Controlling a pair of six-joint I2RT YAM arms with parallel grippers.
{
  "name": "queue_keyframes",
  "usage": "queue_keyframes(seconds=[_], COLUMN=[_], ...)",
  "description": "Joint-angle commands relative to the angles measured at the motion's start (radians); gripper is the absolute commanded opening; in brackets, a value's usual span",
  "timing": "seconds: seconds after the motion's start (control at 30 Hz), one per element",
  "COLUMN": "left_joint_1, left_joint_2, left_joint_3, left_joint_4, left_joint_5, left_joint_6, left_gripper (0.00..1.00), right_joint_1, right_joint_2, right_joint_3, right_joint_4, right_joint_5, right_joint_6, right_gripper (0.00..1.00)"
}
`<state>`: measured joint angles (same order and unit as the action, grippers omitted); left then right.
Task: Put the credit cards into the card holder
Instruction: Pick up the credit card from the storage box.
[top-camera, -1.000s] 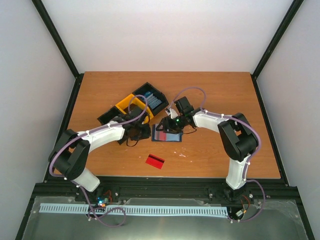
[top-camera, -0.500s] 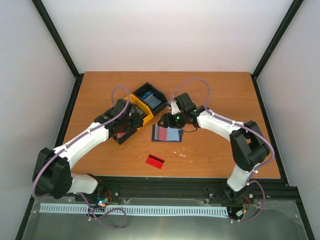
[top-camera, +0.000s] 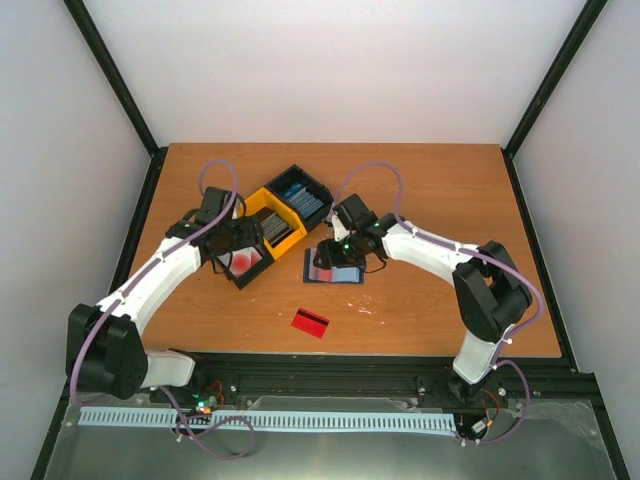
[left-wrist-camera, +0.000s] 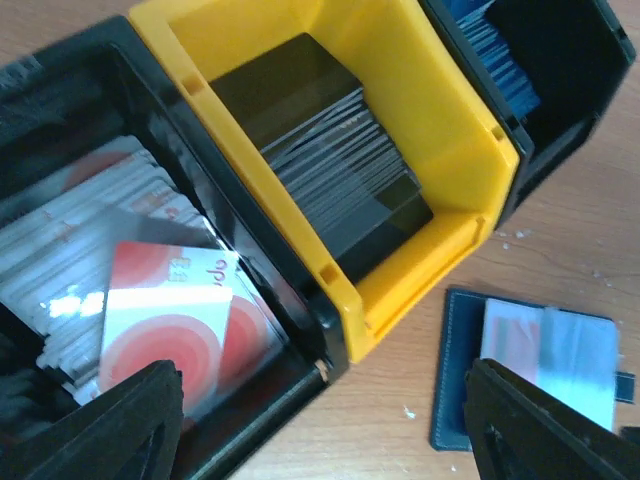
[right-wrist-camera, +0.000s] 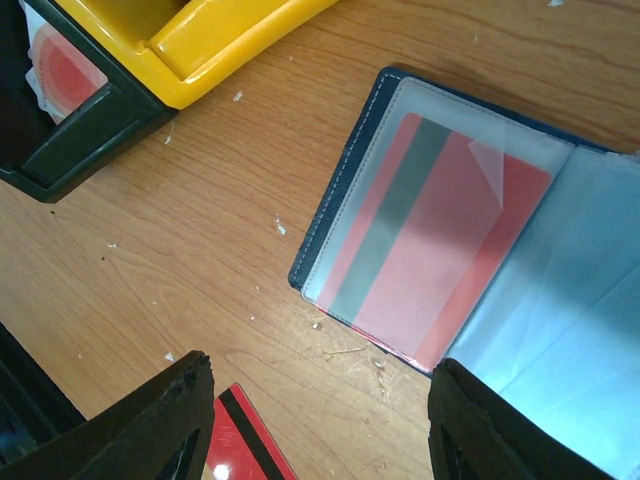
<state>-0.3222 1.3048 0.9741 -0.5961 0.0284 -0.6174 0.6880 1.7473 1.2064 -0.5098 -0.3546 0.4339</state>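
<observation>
The card holder lies open on the table, dark blue with clear pockets. A red credit card with a dark stripe sits inside its left pocket. A second red credit card lies loose on the wood nearer the bases, its corner showing by my right gripper's left finger. My right gripper hovers open over the holder's near-left corner, holding nothing. My left gripper is open and empty above the corner of a black bin, with the holder to its right.
Three joined bins stand behind and left of the holder. The black bin holds white cards with red circles, the yellow bin holds dark cards, and the far black bin holds blue cards.
My left gripper opened and swung left, away from the card holder, to above the black bin. My right gripper shifted slightly left over the holder.
</observation>
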Motion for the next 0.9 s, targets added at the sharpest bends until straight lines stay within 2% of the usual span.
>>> queue_keyframes(seconds=[0.0,0.07,0.13,0.3,0.6,0.87], left_joint_1=[0.084,0.157,0.218,0.255,0.272,0.272], left_joint_2=[0.022,0.02,0.031,0.142,0.305,0.39], left_joint_3=[0.016,-0.02,-0.037,0.006,0.1,0.19], left_joint_4=[-0.01,0.04,0.083,0.107,0.072,-0.046], left_joint_5=[-0.008,0.064,0.119,0.183,0.102,0.139], left_joint_6=[0.166,0.193,0.205,0.24,0.261,0.287], left_gripper=[0.78,0.73,0.64,0.54,0.56,0.61], right_joint_1=[0.007,0.007,0.007,0.008,0.01,0.01], right_joint_2=[0.014,0.011,0.012,0.034,0.056,0.076], right_joint_3=[0.045,0.055,0.062,0.097,0.141,0.155], right_joint_4=[-0.074,-0.102,-0.122,-0.149,-0.17,-0.178], right_joint_5=[0.028,0.034,0.035,0.014,0.044,0.058], right_joint_6=[-0.006,-0.014,-0.017,-0.02,-0.045,-0.047], right_gripper=[0.58,0.58,0.58,0.58,0.58,0.58])
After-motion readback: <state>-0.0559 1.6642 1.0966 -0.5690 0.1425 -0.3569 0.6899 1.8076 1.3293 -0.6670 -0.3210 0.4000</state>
